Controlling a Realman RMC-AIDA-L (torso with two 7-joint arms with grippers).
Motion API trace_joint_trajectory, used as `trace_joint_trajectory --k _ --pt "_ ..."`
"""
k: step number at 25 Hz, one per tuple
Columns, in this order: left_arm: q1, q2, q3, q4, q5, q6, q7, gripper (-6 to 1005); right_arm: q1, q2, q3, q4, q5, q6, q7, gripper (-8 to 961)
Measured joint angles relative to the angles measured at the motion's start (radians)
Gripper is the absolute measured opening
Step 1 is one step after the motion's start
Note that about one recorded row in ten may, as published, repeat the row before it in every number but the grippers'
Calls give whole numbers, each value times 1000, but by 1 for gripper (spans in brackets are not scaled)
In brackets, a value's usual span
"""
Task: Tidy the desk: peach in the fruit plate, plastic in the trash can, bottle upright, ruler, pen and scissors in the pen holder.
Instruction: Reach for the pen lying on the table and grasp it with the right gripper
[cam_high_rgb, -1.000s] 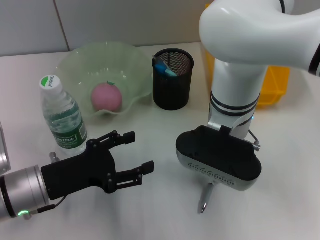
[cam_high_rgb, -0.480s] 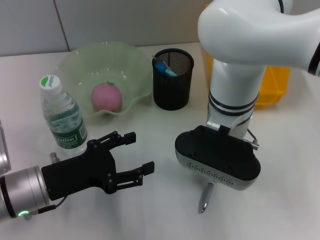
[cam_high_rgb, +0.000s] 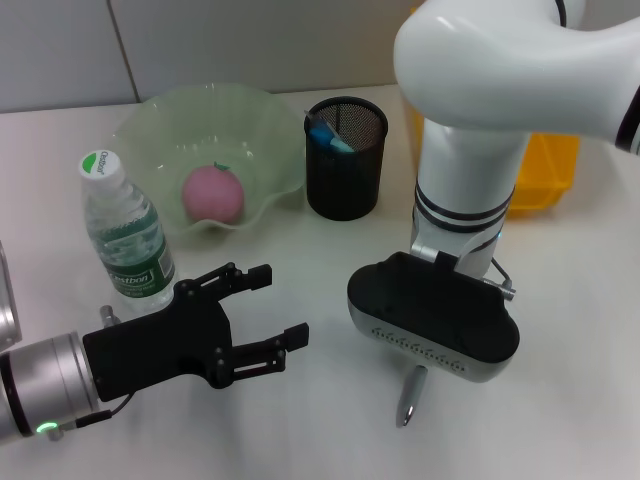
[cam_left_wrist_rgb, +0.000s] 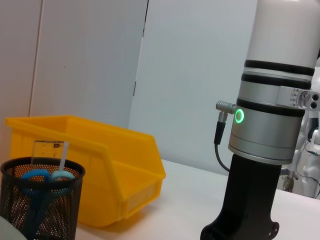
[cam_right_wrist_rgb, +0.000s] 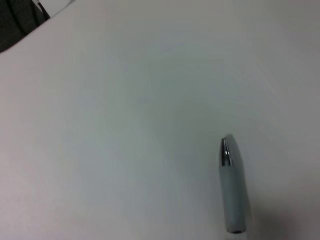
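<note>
So it looks like the pen step: the right gripper sits right at the pen in front of the pen holder, jaws hidden so can't tell if they're open or closed, left gripper parked with jaws released, and next it probably needs a lift.

Bright, even lighting with soft shadows; right wrist view blurred.

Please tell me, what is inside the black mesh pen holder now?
The pen holder holds scissors with blue handles and a clear ruler standing upright. Its mesh wall hides their lower parts. The silver pen is outside it, at the right gripper.
</note>
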Motion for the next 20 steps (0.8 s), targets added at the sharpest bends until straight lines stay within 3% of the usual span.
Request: trace_joint_trajectory --k 20 --pt "7 0 0 0 -4 6 0 845 2 -2 -32 23 25 24 0 225"
